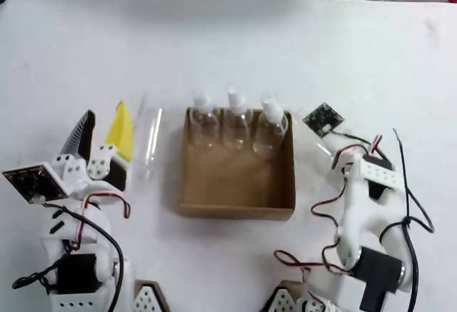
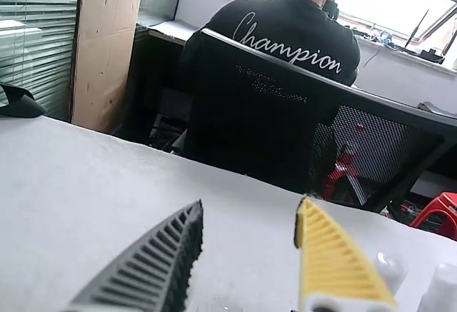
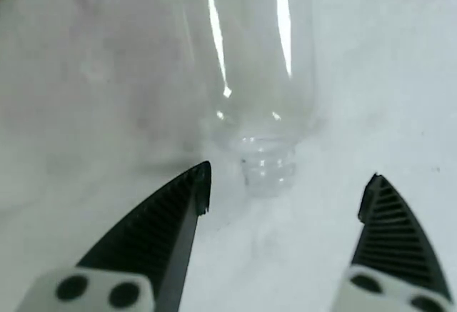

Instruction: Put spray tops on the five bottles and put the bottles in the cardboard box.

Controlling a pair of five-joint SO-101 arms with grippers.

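The fingers of the right gripper (image 3: 287, 176), both black, are spread wide with nothing gripped. Between their tips lies the threaded neck (image 3: 268, 162) of an uncapped bottle (image 3: 250, 62). It is clear, laid on its side on the white worktop (image 1: 214, 41), with its open mouth turned towards the fingers. Neither finger is seen touching it.

The fingers of the left gripper (image 1: 106, 111), one black and one yellow, are likewise held wide apart and empty, just above the worktop. Just beside the yellow finger, between it and the cardboard box (image 1: 235, 208), a clear bottle (image 1: 150, 144) is laid flat on the worktop. Whether this is the bottle seen from the right wrist cannot be told.

The cardboard box is set open in the middle of the worktop, between the two arms. Three bottles are stood upright in a row against its far wall, each fitted with a white spray top: one at the left (image 1: 203, 123), one in the middle (image 1: 237, 119) and one at the right (image 1: 271, 125). The near part of the box floor is bare. The right arm (image 1: 357, 190) is placed beside the box's right wall.
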